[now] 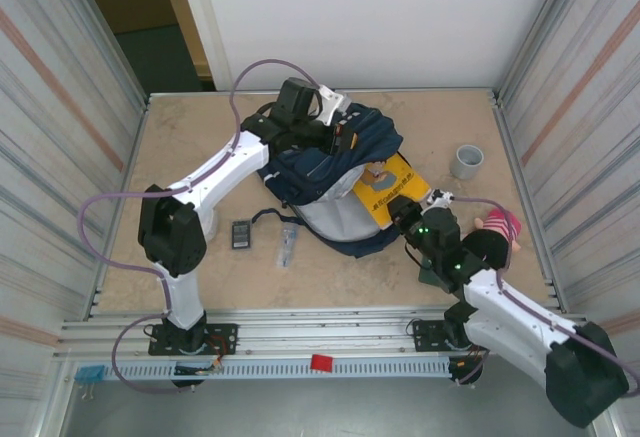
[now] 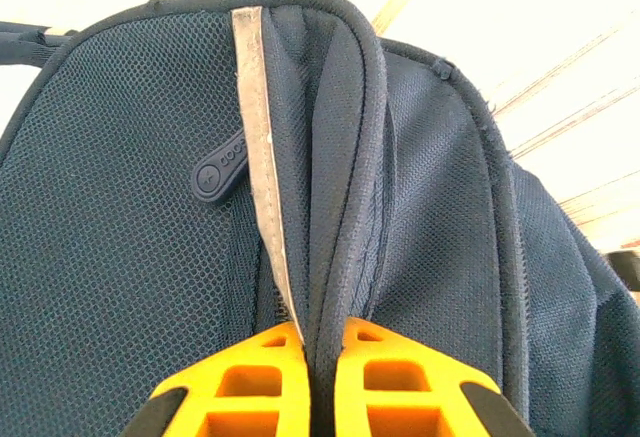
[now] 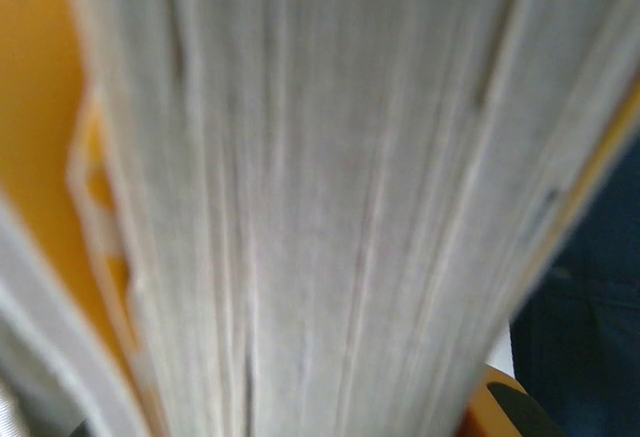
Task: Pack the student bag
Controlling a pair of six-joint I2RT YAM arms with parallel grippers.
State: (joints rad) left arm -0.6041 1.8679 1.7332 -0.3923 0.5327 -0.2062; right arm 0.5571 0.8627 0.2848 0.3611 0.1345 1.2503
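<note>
Two end effectors shared the work: the left end effector [image 2: 322, 345] pinched the piped rim of the student bag [image 1: 320, 167], propping its mouth open in the middle of the surface [image 1: 190, 137]; the right end effector [image 1: 405, 213] clamped a yellow book [image 1: 388, 189], angled toward that opening, seemingly for sliding in.

The bag [image 1: 310, 169] is big, dark blue and soft. It lies in the middle of the table [image 1: 190, 132], its mouth open and showing a pale grey inside.
</note>
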